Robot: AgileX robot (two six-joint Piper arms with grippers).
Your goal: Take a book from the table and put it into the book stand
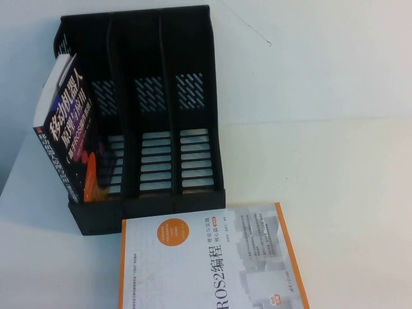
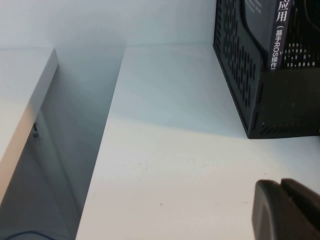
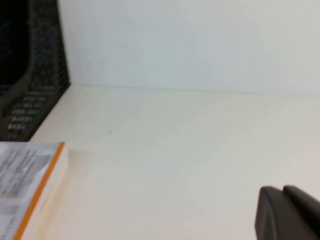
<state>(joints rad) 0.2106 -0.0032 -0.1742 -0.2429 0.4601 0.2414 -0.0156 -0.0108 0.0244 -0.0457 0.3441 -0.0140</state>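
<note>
The black book [image 1: 67,135] with the white Chinese title stands upright in the leftmost slot of the black book stand [image 1: 148,206], its top leaning a little outward. Its spine [image 2: 280,35] shows inside the stand's perforated side [image 2: 240,75] in the left wrist view. My left gripper [image 2: 281,186] is shut and empty, low over the white table [image 1: 335,161], apart from the stand's left side. My right gripper [image 3: 282,191] is shut and empty over bare table to the right. Neither gripper shows in the high view.
A white book with an orange border [image 1: 206,264] lies flat in front of the stand; it also shows in the right wrist view [image 3: 30,175]. The stand's other two slots hold nothing. The table's left edge [image 2: 107,130] drops off beside the left gripper.
</note>
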